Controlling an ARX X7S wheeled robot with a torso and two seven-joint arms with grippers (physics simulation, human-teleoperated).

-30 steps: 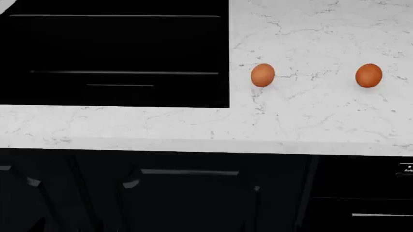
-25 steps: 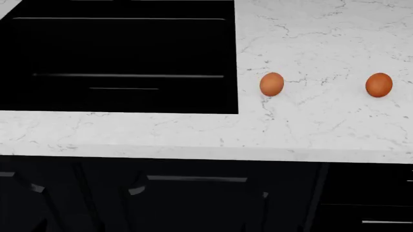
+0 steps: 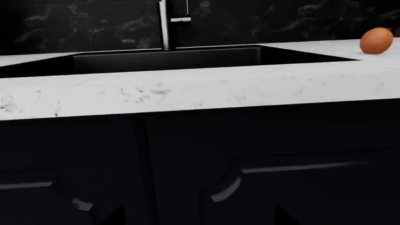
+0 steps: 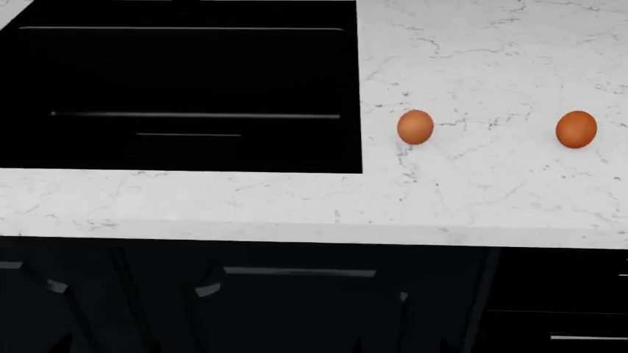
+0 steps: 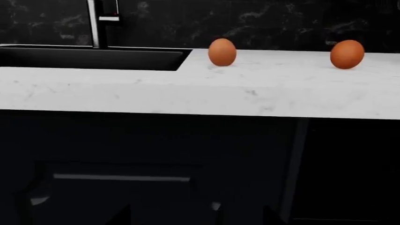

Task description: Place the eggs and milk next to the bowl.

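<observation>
Here we are facing the white marble counter (image 4: 490, 191) with the black sink (image 4: 187, 88) set into it and two eggs lying on the stone: the near egg (image 4: 415, 126) just beside the sink's edge, the far egg (image 4: 576, 129) well apart from it toward our right. From the right wrist view both eggs (image 5: 222, 51) (image 5: 347, 54) are standing clear on the counter, with the faucet (image 5: 100, 21) behind the sink. We are judging the step in hand as the approach to a first egg; doing it well is calling for raising an arm above counter level, descending from above, and closing gently across the egg's narrow waist so it is not rolling away. Both grippers are showing their dark fingertips at the bottom edge of the views, so we are telling that both are open wide. The bowl and the milk are lying outside all three views, so the goal spot is remaining unknown.
</observation>
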